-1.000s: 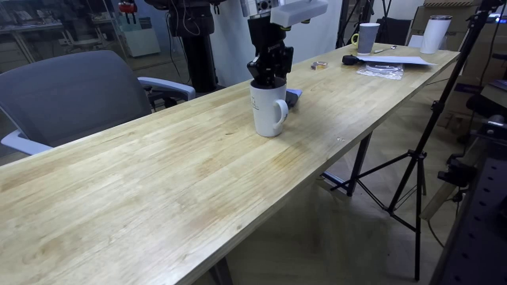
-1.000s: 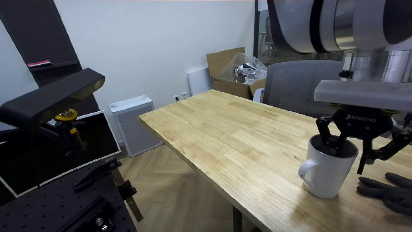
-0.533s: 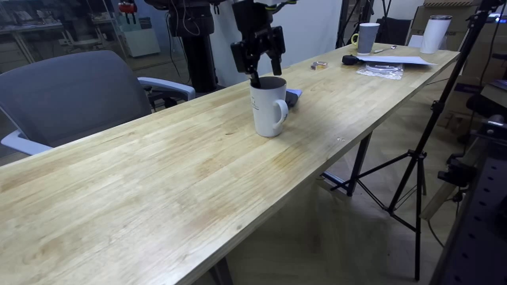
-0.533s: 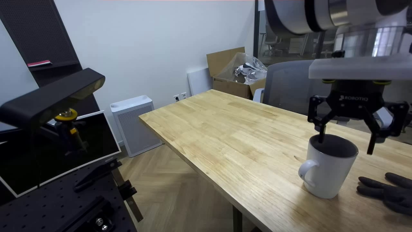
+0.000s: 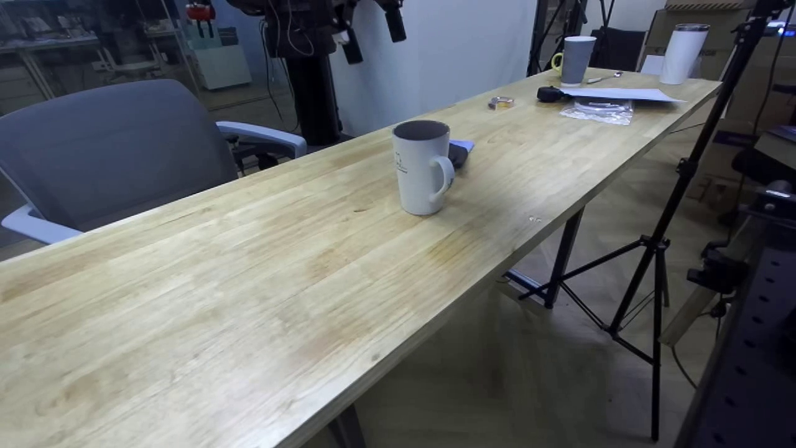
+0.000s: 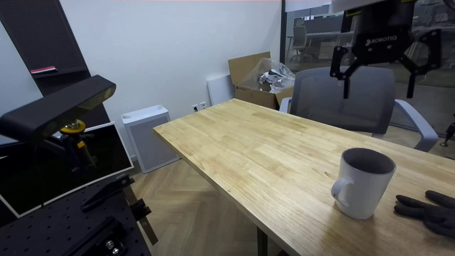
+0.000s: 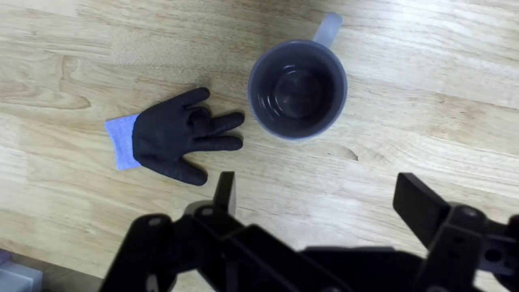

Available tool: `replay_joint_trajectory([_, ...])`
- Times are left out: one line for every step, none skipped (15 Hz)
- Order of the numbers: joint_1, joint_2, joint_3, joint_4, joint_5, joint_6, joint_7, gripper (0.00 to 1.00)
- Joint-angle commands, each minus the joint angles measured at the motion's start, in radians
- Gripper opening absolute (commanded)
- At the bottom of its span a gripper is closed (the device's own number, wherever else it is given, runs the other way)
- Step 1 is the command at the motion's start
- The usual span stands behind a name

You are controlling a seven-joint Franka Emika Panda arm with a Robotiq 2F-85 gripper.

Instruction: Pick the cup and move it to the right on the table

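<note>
both exterior views slant across the table [image 5: 249,280], wrist view from above.

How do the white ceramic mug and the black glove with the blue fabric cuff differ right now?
The white mug stands upright and tall; the black glove lies flat. The mug has a side handle; the glove has fingers and a blue cuff. Both rest on the light wood tabletop.

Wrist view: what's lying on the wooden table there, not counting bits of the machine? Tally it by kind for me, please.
Mug, dark inside: 1
Glove, black with a bluish cuff: 1
Total: 2
</note>
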Motion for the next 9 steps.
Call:
replay_joint_trajectory([0.011,-0.037,0.014,0.024,-0.024,-0.07,0.023,1.0])
replay_joint_trajectory([0.01,-0.043,0.019,0.022,-0.021,-0.084,0.016,1.0])
replay_joint_trajectory([-0.001,-0.029,0.021,0.014,-0.012,-0.048,0.002,1.0])
replay_joint_trajectory([0.001,-0.034,0.024,0.014,-0.012,-0.058,0.002,1.0])
replay_joint_trajectory([0.001,-0.036,0.025,0.014,-0.013,-0.062,0.002,1.0])
replay_joint_trajectory([0.001,-0.036,0.026,0.014,-0.014,-0.063,0.002,1.0])
replay_joint_trajectory([0.001,-0.036,0.026,0.014,-0.015,-0.063,0.002,1.0])
replay_joint_trajectory([0.001,-0.036,0.025,0.014,-0.015,-0.064,0.002,1.0])
replay_joint_trajectory([0.001,-0.036,0.025,0.014,-0.015,-0.064,0.002,1.0])
